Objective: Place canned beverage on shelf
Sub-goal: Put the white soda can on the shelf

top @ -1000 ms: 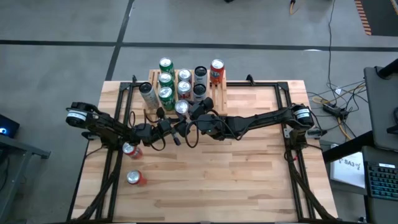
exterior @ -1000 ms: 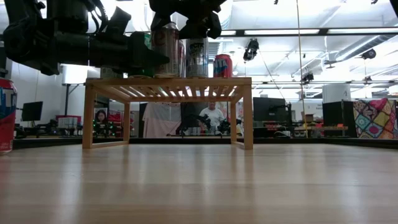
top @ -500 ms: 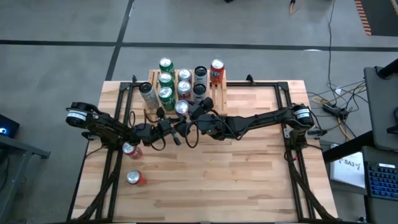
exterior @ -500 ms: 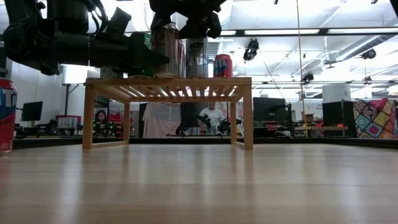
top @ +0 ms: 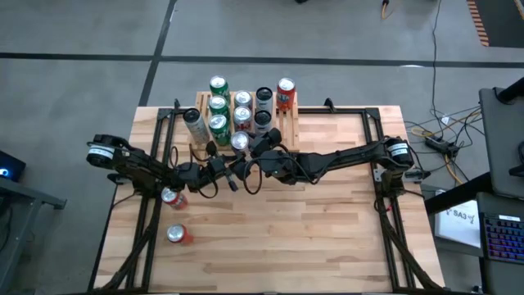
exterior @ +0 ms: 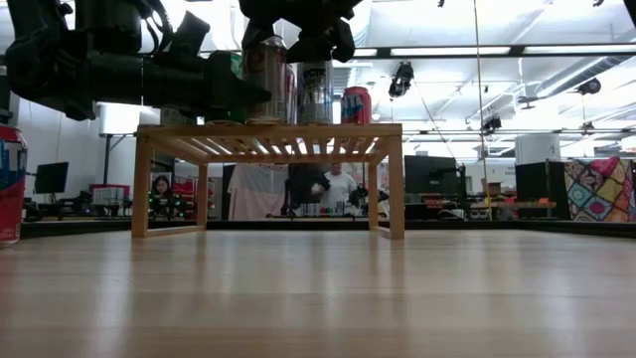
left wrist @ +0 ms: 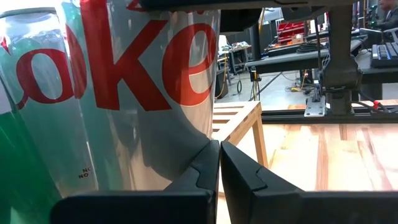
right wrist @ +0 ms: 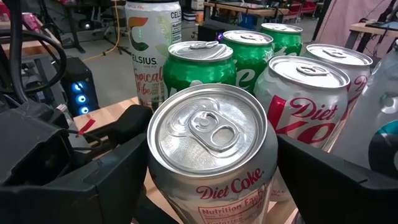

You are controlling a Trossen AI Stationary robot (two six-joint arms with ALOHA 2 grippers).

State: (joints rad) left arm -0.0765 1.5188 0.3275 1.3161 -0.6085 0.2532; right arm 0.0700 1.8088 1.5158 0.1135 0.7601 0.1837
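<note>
A silver Diet Coke can (right wrist: pixel 211 155) stands upright at the near edge of the light-wood shelf (top: pixel 286 123), among green, silver and red cans on its slatted top. My right gripper (right wrist: pixel 212 140) reaches in from the table's right and is shut on this can. My left gripper (left wrist: pixel 219 149) comes from the left, shut, its tips right at the can's lower wall (left wrist: pixel 155 112). In the low view the can (exterior: pixel 263 80) has its base down at the shelf's top (exterior: pixel 268 129). My right gripper pinches the Diet Coke can's upper wall (right wrist: pixel 158 168) between its two fingers (right wrist: pixel 106 174), one on each side, just under the rim. The fingers come nearly level from the table's right. The can stays upright, its base at the shelf's top. My left gripper's shut tips lie close against the can; I cannot tell whether they touch it.
Two red cans (top: pixel 172 197) (top: pixel 178 235) stand on the plank table near its left side, below the left arm. A white can (top: pixel 194 124) is at the shelf's left end. Black frame rails (top: pixel 147 213) run along both table sides. People show beyond the table.
</note>
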